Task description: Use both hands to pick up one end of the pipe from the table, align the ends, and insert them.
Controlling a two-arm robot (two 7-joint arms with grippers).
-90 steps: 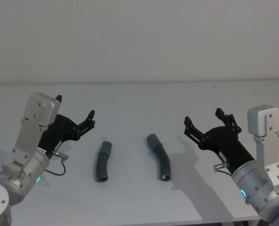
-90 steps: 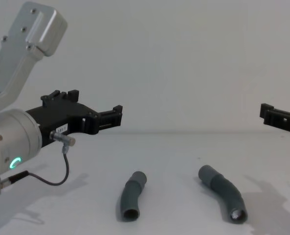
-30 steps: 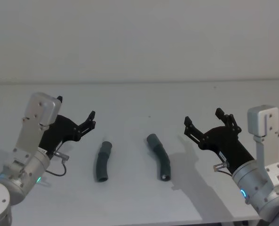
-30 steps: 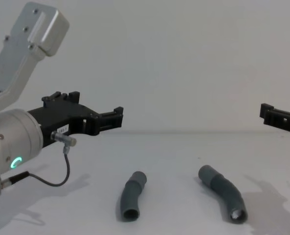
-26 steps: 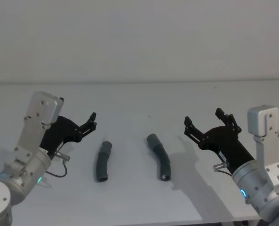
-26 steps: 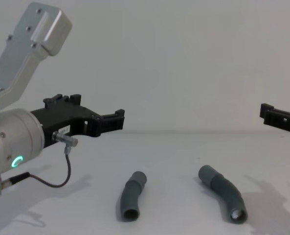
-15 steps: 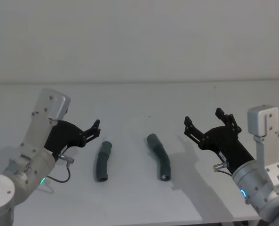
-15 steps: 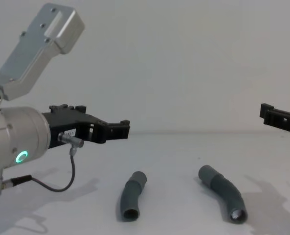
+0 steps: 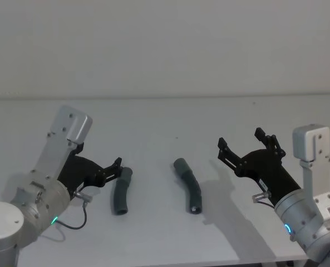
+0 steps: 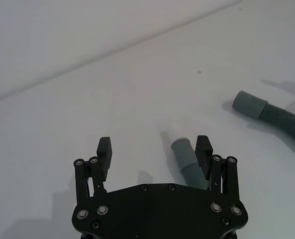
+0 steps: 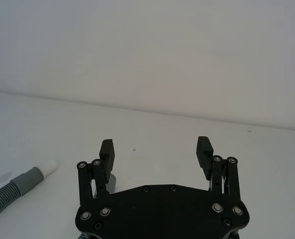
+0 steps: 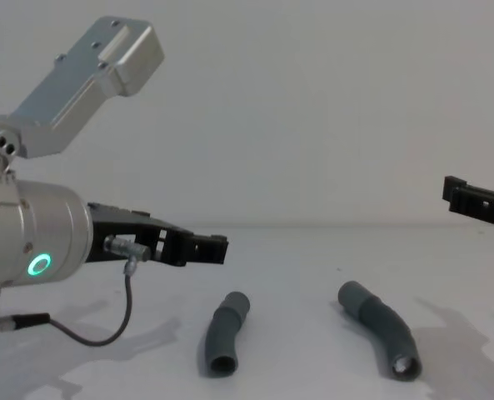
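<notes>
Item one: left gripper [image 10: 154, 147], fingers spread wide. We find it raised off the table [image 9: 153, 119], at the far cuff [image 10: 183, 147] of the left hose piece [image 9: 121, 192]. That cuff lies below the gripper, just inside one finger.

Item two: right gripper [image 9: 240, 139], likewise spread, held above the table and well to the right of the right hose piece [image 9: 188, 184].

Both pieces lie flat on the table, side by side but apart. We note a bit of white inside the near cuff of the right piece.
</notes>
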